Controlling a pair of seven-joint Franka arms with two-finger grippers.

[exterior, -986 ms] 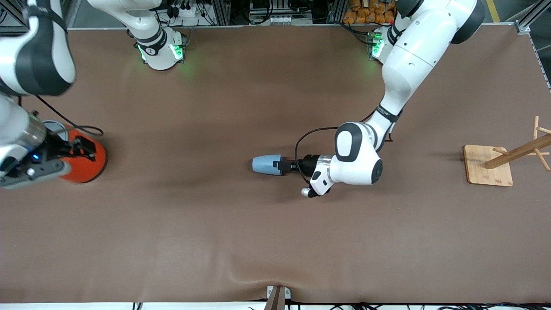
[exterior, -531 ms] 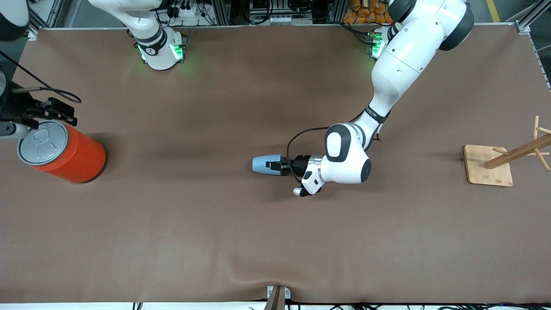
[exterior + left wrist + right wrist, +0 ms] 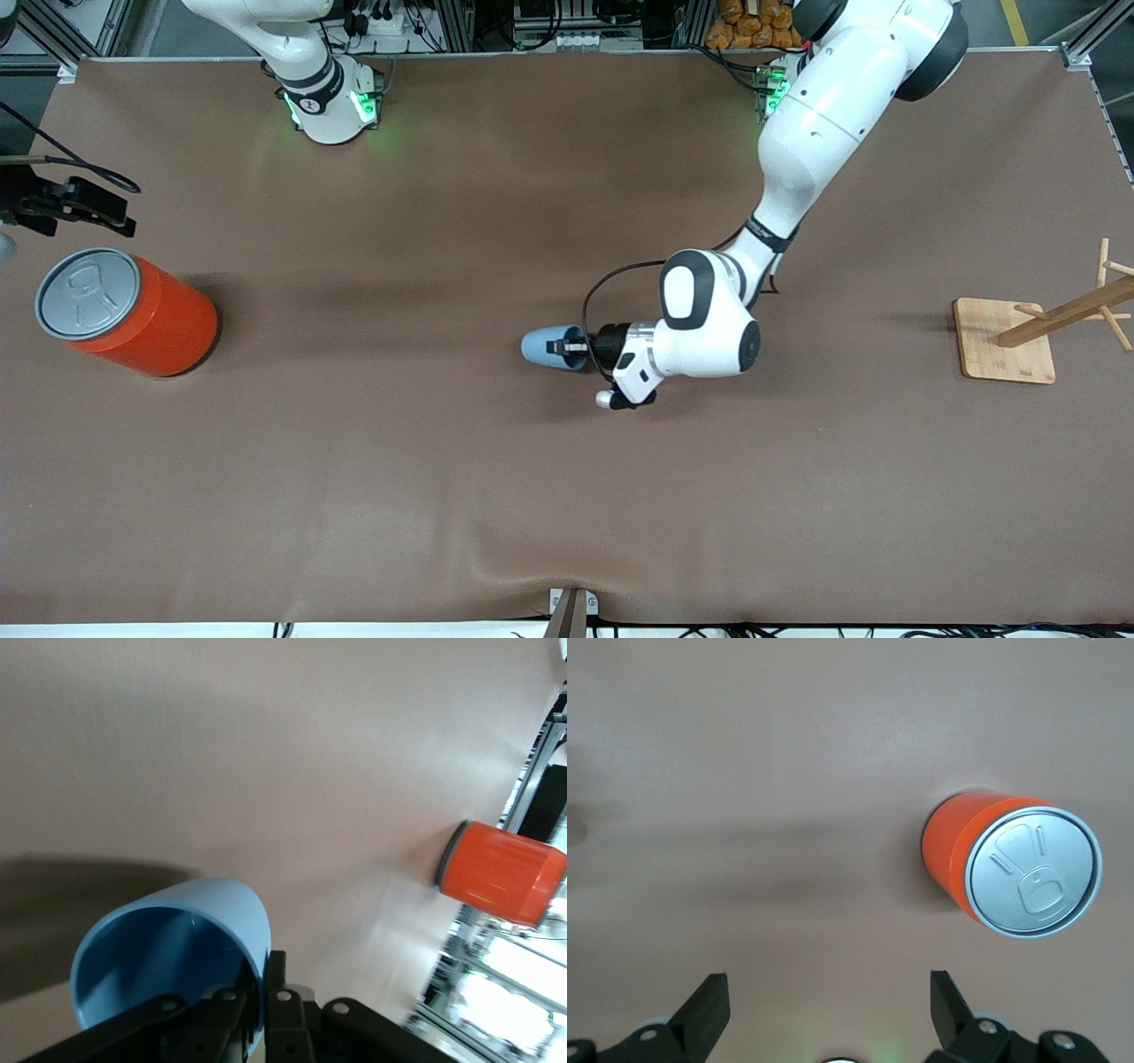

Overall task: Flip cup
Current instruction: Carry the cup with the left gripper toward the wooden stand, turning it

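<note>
- right gripper at the table edge on the right arm's end, cut off by the frame in the front view; only dark fingers and a cable show, arm itself mostly out of shot
- right wrist view: its two fingers stand wide apart with nothing between them, tips only, rest cropped; bare table under them
- orange can upright on the table near that same end, grey pull-tab lid up; base partly hidden by its own body in the front view; in the right wrist view it sits clear of the fingers
- cup light blue, mid-table, tilted with its mouth toward the left arm's end; wide end partly covered by the gripper, can't tell if the narrow end touches the table
- left gripper closed on the cup's rim, one finger inside the mouth, one outside the wall; left wrist view shows the finger against the cup wall, rear of the fingers cropped at the frame edge
- wooden rack on a square base toward the left arm's end, pegs cut off by the frame
- brown table cover has a wrinkle near the front camera edge
</note>
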